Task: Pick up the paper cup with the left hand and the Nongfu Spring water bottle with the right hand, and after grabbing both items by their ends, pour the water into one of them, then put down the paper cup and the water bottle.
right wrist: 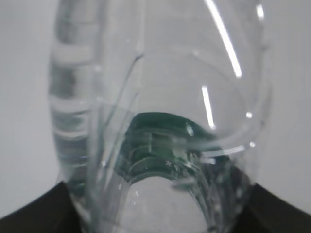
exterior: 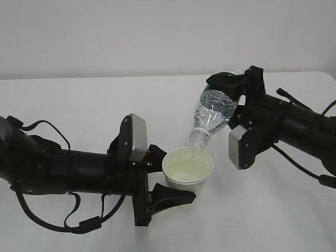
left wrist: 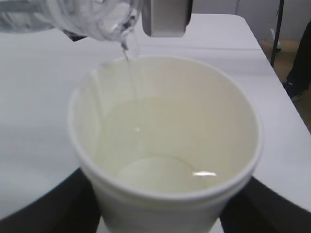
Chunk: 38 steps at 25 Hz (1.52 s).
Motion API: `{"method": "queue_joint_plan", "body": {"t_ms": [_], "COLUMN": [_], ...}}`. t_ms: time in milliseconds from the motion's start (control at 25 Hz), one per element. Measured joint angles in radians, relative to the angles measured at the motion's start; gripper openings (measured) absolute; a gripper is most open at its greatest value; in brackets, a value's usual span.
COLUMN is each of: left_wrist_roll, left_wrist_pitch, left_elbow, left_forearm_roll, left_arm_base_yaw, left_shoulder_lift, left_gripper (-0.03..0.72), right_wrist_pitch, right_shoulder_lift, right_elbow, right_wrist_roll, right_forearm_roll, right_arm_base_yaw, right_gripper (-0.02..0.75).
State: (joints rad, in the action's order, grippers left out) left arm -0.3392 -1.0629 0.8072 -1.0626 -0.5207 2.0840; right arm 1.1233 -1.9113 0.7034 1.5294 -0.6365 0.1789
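A: So, which step is this?

B: The pour. Nearest us, the left gripper [exterior: 176,186] is clamped around the lower wall of the paper cup [exterior: 187,168], which sits upright between its fingers. Just above the cup's far rim hangs the neck of the Nongfu Spring water bottle [exterior: 210,116], tipped mouth-down; the right gripper [exterior: 233,84], beyond and higher, pinches its base end. A thin thread of water [left wrist: 127,53] falls inside.

A: And next?

B: I'd judge: tilt the bottle back upright, then lower both onto the tabletop [exterior: 79,100] and release.
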Motion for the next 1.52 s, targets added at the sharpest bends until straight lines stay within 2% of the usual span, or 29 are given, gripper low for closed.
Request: {"method": "queue_joint_plan", "body": {"t_ms": [1200,1520], "left_wrist_roll": [0.000,0.000], "left_wrist_pitch": [-0.014,-0.020], "left_elbow": [0.000,0.000], "left_forearm_roll": [0.016,0.018], "left_arm_base_yaw": [0.000,0.000], "left_shoulder_lift": [0.004,0.004], "left_gripper": [0.480,0.480], "right_wrist_pitch": [0.003,0.003], "right_shoulder_lift": [0.000,0.000], "right_elbow": [0.000,0.000], "right_wrist_roll": [-0.064,-0.246], "right_forearm_roll": [0.008,0.053], "right_arm_base_yaw": [0.030,0.030], "right_gripper": [0.456,0.456]}}
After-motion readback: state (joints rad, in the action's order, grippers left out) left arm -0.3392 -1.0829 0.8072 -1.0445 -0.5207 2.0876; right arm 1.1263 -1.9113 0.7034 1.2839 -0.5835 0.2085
